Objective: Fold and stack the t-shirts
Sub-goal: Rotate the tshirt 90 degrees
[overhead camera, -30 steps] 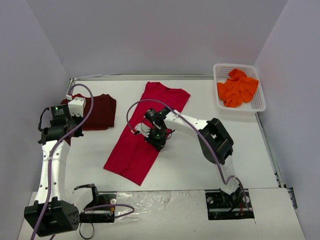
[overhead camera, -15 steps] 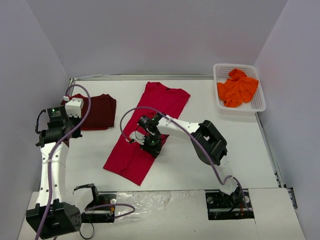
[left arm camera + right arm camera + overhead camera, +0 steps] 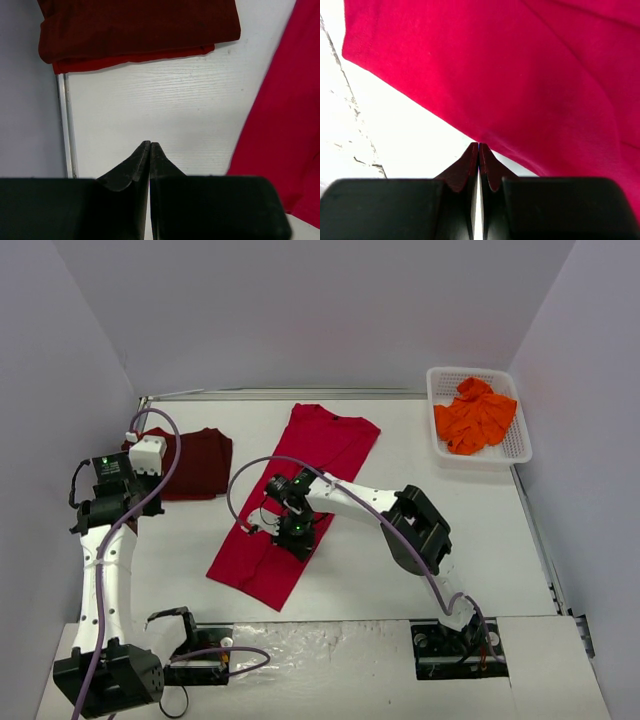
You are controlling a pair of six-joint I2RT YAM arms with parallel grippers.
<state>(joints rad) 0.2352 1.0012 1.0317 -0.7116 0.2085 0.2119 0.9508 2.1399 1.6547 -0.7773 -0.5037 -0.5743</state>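
Leftward over the smooth bright red cloth t-shirt [image 3: 330, 435] I'm sliding the right gripper [image 3: 478, 147].
Its black wedge fingers [image 3: 462, 175] are pressing together at the hem.

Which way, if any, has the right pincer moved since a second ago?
Yes: in the top view the right pincer slid left and down-frame, away from the white basket.

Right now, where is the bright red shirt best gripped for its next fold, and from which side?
Probably the near hem, pinched at its corners from the robot's side. The red shirt lies flat as a long narrow strip, collar far, so lifting that free short edge toward the collar would halve it.
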